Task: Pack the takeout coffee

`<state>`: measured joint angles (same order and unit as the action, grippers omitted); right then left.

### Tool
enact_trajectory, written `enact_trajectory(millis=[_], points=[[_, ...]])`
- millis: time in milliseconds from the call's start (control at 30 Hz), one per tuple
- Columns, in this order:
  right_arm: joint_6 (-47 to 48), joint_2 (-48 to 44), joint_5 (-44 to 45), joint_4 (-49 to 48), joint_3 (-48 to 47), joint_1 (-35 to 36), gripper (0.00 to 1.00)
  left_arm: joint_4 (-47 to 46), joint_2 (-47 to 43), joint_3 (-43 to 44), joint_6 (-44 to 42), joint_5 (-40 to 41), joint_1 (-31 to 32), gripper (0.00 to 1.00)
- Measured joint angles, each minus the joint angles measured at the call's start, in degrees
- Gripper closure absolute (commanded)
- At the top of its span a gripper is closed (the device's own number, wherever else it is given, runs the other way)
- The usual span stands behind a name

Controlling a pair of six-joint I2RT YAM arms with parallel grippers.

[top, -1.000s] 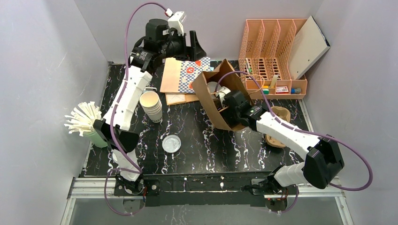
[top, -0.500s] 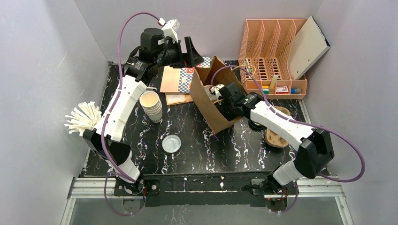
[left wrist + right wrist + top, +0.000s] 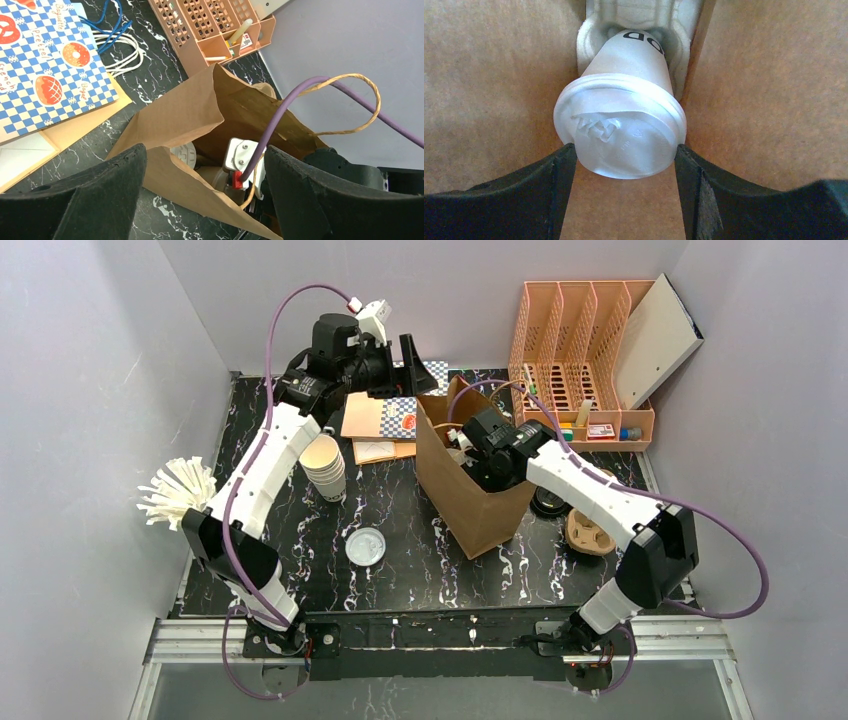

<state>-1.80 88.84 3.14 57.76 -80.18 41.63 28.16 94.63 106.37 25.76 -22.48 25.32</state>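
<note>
your right end effector (image 3: 624,150) is deep in the bag (image 3: 470,515), jaws wide but pinching the lid (image 3: 619,132) of the cup (image 3: 629,55), which leans in its tray (image 3: 596,25). the left end effector (image 3: 202,150) hangs open, empty. withdraw without releasing and you drag the cup out, spilling.

A black tabletop (image 3: 400,505) with thin white lines like marble sits in the middle. Plain pale grey walls (image 3: 80,390) stand behind it and on both sides. A silver metal rail (image 3: 440,636) runs along its near edge. The light is soft and even
</note>
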Motion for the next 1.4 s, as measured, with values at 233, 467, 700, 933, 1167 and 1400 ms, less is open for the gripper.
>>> enact_trajectory(millis=[233, 467, 700, 933, 1167, 1400], points=[[-1.09, 1.88, -0.72, 3.28, -1.79, 0.0, 0.51, -0.74, 0.0, -2.43, -0.83, -0.72, 0.0, 0.16], [-1.25, 3.23, -0.72, 4.2, -2.49, -0.04, 0.51, -1.2, 0.0, -3.02, -2.01, -1.16, 0.0, 0.16], [-1.4, 4.87, -0.55, 4.94, -3.26, -0.17, 0.51, -1.14, 0.09, -4.76, -3.26, -1.25, 0.0, 0.21], [-1.42, 6.12, -0.57, 5.46, -4.07, -0.55, 0.51, -1.36, 0.5, -4.76, -4.83, -1.7, 0.0, 0.28], [-1.38, 7.17, -0.83, 5.57, -4.63, -1.46, 0.51, -1.55, 1.38, -5.73, -5.77, -2.01, 0.02, 0.34], [-1.05, 8.74, -1.4, 5.7, -5.86, -1.86, 0.51, -1.62, 1.6, -6.69, -6.29, -2.14, 0.02, 0.4]])
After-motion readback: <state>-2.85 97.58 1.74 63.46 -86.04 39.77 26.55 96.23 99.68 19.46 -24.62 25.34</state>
